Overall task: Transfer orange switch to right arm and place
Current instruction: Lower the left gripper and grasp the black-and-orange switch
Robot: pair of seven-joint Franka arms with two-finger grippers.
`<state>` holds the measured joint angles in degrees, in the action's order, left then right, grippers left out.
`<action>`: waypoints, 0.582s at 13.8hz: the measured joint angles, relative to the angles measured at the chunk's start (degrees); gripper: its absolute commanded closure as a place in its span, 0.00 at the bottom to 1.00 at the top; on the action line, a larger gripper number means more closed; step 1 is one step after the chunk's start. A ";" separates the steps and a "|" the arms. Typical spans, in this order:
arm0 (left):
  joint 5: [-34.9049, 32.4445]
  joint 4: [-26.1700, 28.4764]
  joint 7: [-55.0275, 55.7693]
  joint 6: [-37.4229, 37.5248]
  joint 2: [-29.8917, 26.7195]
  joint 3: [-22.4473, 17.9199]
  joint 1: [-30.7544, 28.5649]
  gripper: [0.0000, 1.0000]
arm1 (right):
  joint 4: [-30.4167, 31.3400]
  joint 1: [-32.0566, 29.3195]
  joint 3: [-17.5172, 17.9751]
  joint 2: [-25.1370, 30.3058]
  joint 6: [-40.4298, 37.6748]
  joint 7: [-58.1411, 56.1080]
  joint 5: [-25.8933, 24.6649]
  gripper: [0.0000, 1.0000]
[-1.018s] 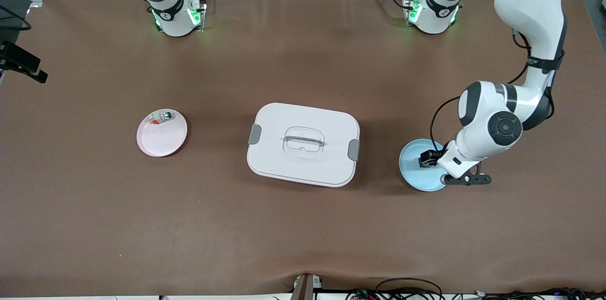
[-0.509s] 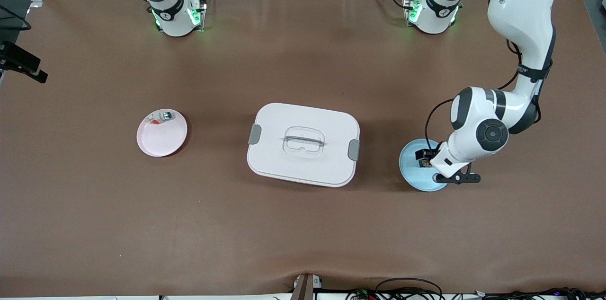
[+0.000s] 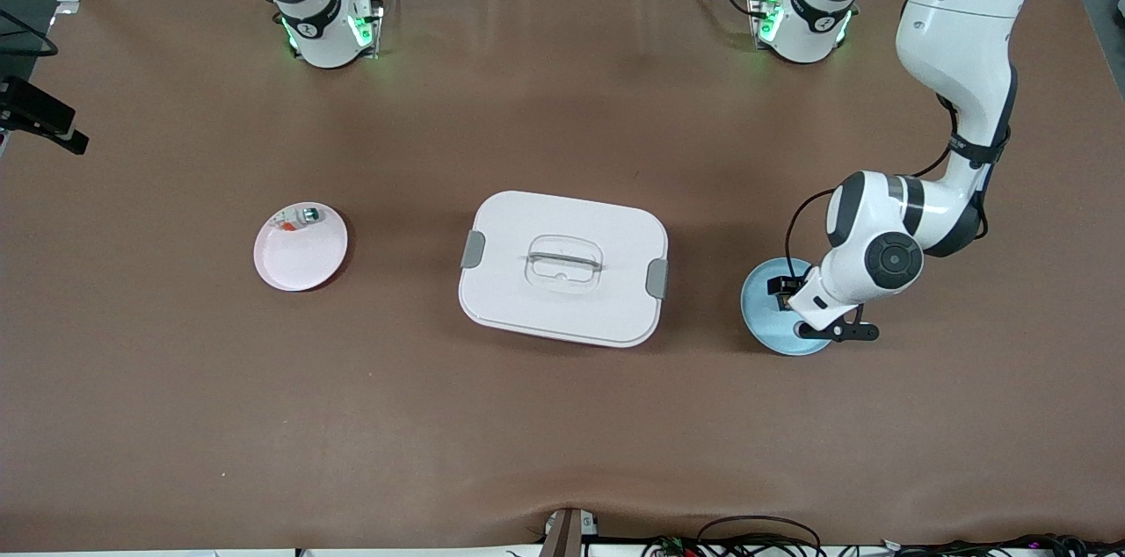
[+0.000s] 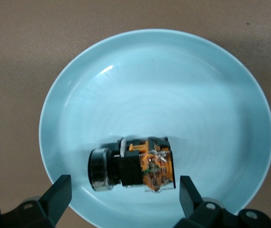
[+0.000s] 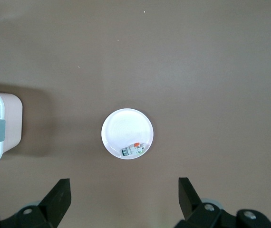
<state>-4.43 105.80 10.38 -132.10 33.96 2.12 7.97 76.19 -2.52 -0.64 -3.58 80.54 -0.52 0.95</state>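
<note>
Left wrist view is showing the left gripper [image 4: 121, 199], fingers spread wide, straddling the orange switch [image 4: 133, 164] lying in the blue plate [image 4: 211, 71]; nothing grasped yet. The right gripper [image 5: 123, 202], also spread, is waiting high over the table, so handover and placing remain.

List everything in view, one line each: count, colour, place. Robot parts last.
orange switch: one, black with an orange band, lying on its side in the blue plate.
blue plate: one, light blue, toward the left arm's end of the table.
pink plate: one, pale pink, toward the right arm's end of the table.
small whitish part: one, white with a red-orange spot, on the pink plate's rim area.
lidded box: one, white with grey latches, mid-table between the plates.
left gripper: one, black, open, low over the blue plate, fingers either side of the switch.
right gripper: one, black, open, waiting high over the pink plate.
</note>
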 measured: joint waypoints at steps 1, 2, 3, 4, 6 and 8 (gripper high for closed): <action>-0.01 0.00 0.00 -0.59 0.33 0.00 0.00 0.00 | 0.00 0.00 0.00 0.00 0.00 0.00 0.00 0.00; -0.01 -0.01 0.05 -0.89 0.65 0.00 0.00 0.00 | 0.00 0.00 0.00 0.00 0.00 0.00 0.00 0.00; -0.02 -0.01 0.21 -1.16 0.92 0.00 0.00 0.00 | 0.00 0.00 0.00 0.00 0.00 0.00 0.00 0.00; -0.02 -0.03 0.46 -1.40 1.05 0.00 0.01 0.00 | 0.00 0.00 0.00 0.00 0.00 0.00 0.00 0.00; -0.02 -0.06 0.85 -1.85 1.16 0.00 0.03 0.00 | 0.00 0.00 0.00 0.00 0.00 0.00 0.00 0.00; -0.02 -0.07 0.89 -2.71 1.41 0.00 0.03 0.00 | 0.00 0.00 0.00 0.00 0.00 0.00 0.00 0.00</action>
<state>-4.45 105.73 11.27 -134.81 35.37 2.12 8.00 76.19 -2.52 -0.64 -3.58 80.54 -0.52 0.95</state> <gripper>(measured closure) 0.000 0.000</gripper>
